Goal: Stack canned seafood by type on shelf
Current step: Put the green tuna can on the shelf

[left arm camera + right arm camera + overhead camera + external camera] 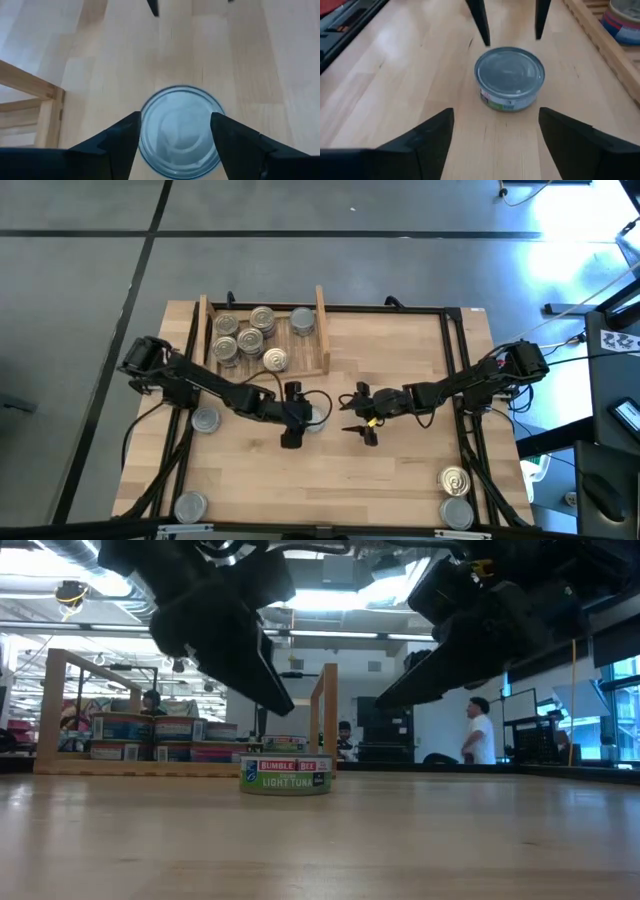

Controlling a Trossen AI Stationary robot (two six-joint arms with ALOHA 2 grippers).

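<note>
The left gripper (pixel 175 142) hangs over the middle of the counter (pixel 400 470), its fingers spread above a grey-topped tuna can (pixel 181 131) without pinching it; in the low view the can (pixel 286 774) sits flat on the wood with both arms above it. The right gripper (pixel 495 137) is just to the right of that can, fingers spread and empty, the can (pixel 509 77) lying ahead of it with the left arm's fingertips beyond. The left arm is the nearer one: the can lies straight under its gripper, below the fingers, and being round and flat it has no long axis to line up with, so coming down and then closing looks to be all a pickup needs. The shelf (pixel 322 330) stands at the far left of the counter, up and to the left of this can, so a carry would run far and left. Counting from above: about six cans on the shelf (pixel 262 318), though stacking may hide more; one in the middle; one at the left edge (pixel 205 420); one at the near left corner (pixel 190 506); two at the near right corner (pixel 455 479), one golden-topped and one grey (pixel 456 512).
</note>
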